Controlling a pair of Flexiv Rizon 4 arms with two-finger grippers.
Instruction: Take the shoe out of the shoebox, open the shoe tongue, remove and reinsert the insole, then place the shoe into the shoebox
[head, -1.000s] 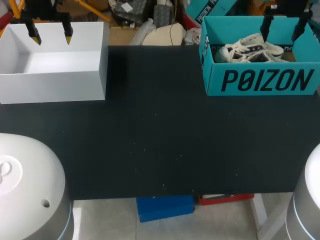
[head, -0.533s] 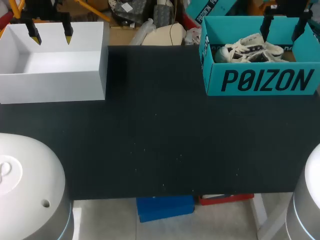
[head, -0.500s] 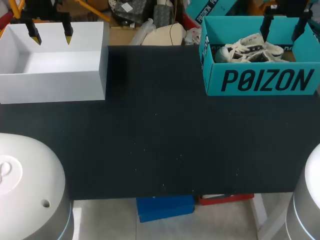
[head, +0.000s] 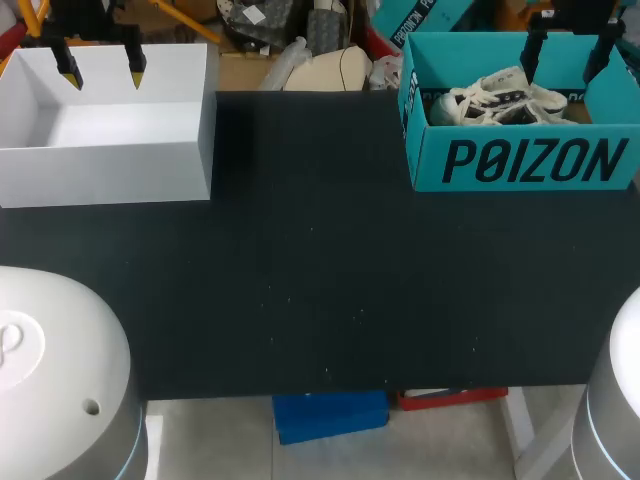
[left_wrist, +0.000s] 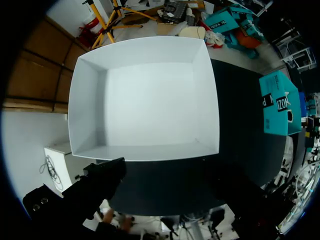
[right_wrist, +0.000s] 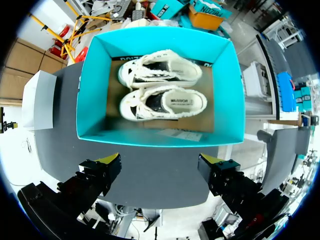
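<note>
- Left gripper: in the upper left of the head view, above the white box. Its jaws are spread wide and I see nothing held between them.
- Right gripper: in the upper right of the head view, over the far side of the teal shoebox. Its jaws are also spread wide and hold nothing.
- Shoes: a white pair with dark insides, lying side by side on the shoebox floor, soles down.
- Shoes relative to the right jaws: in the right wrist view the shoebox lies ahead of the two yellow tips, with its near wall just beyond them. The shoes lie further ahead and clear of both fingers, with no contact.
- Shoes relative to the left jaws: well apart, across the width of the black table.
- White box: in the left wrist view its open top lies ahead of the left fingers.
</note>
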